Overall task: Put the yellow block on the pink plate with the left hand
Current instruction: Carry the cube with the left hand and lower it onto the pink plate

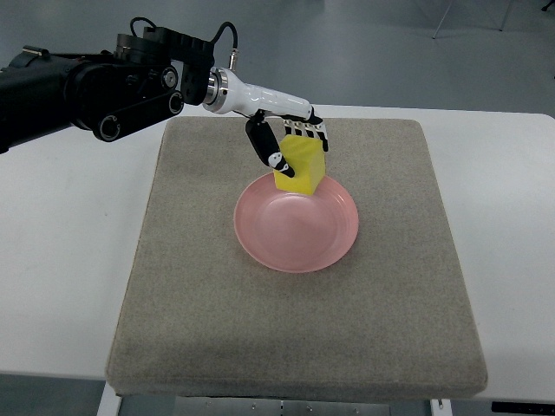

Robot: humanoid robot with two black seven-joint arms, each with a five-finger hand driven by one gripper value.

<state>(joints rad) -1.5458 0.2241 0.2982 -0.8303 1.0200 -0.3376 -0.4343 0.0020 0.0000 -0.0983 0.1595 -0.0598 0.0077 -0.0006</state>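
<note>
A pink plate (296, 232) lies in the middle of the grey mat. My left hand (290, 143) comes in from the upper left on a black and white arm and is shut on a yellow block (301, 168). The thumb presses the block's left side and the fingers wrap over its top. The block hangs tilted over the plate's far rim, and I cannot tell whether its lower edge touches the plate. My right hand is out of view.
The grey mat (199, 303) covers most of the white table (61, 260). Chair or stand legs show on the floor at the top right (468, 17).
</note>
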